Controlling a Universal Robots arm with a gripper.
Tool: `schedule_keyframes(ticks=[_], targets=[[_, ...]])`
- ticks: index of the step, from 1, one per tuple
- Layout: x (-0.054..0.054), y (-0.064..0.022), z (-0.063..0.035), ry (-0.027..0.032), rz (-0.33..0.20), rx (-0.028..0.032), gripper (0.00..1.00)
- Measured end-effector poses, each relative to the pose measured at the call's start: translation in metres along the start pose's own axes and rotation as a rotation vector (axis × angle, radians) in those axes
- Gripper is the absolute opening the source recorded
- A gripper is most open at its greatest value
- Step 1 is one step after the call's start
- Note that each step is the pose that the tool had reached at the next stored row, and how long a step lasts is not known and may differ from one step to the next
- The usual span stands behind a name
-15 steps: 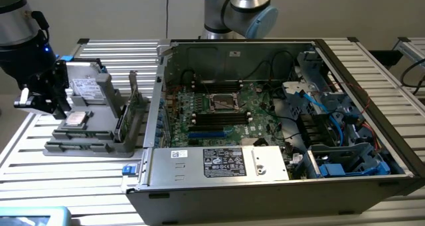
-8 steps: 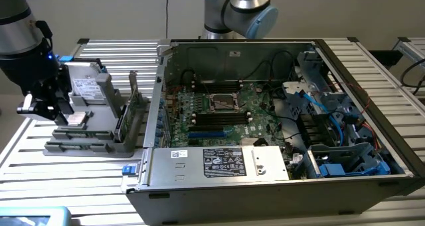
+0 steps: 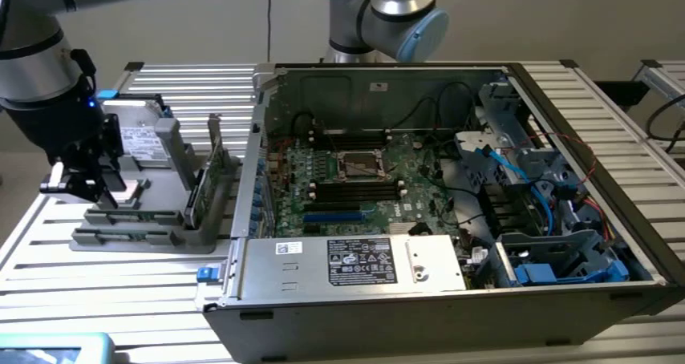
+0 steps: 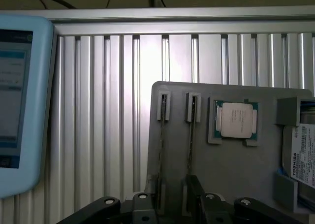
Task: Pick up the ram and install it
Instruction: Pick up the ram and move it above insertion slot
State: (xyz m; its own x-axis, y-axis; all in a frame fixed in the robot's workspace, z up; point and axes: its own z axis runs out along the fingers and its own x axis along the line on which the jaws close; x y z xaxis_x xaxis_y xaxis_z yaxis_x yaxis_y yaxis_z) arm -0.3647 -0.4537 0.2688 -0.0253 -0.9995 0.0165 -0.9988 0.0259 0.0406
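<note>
Ram (image 4: 162, 152), seen edge-on, stood upright in a narrow slot near one edge of a grey holder (image 4: 236, 175), with a second thin stick (image 4: 190, 145) in the parallel slot just beside it. The gripper (image 4: 172, 194) hung directly over these slots, its black fingers (image 4: 147, 199) parted and holding nothing. In the exterior view the gripper (image 3: 83, 189) sat above the holder's (image 3: 139, 240) end at the exterior view's left, well apart from the open computer case (image 3: 354, 83). The counter (image 3: 128, 300) was ribbed aluminium, with bare slats between the holder and a pale blue tablet (image 4: 19, 101) and more bare slats in front of the holder. The case lay on its side with its top open, exposing the green motherboard (image 3: 354, 171) and a metal power supply (image 3: 354, 260) along the near wall. A processor (image 4: 235, 119) lay flat in a square recess of the holder, and beside it a hard drive (image 4: 300, 155) carried a white label reading "TOSHIBA". The labels on the power supply were too small to read.
</note>
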Motion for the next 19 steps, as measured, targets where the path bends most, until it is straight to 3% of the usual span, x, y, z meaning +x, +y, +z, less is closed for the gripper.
schedule_keyframes(ticks=[19], targets=[[0.006,-0.0019,0.0346,0.0001,0.0,-0.0001,0.38]])
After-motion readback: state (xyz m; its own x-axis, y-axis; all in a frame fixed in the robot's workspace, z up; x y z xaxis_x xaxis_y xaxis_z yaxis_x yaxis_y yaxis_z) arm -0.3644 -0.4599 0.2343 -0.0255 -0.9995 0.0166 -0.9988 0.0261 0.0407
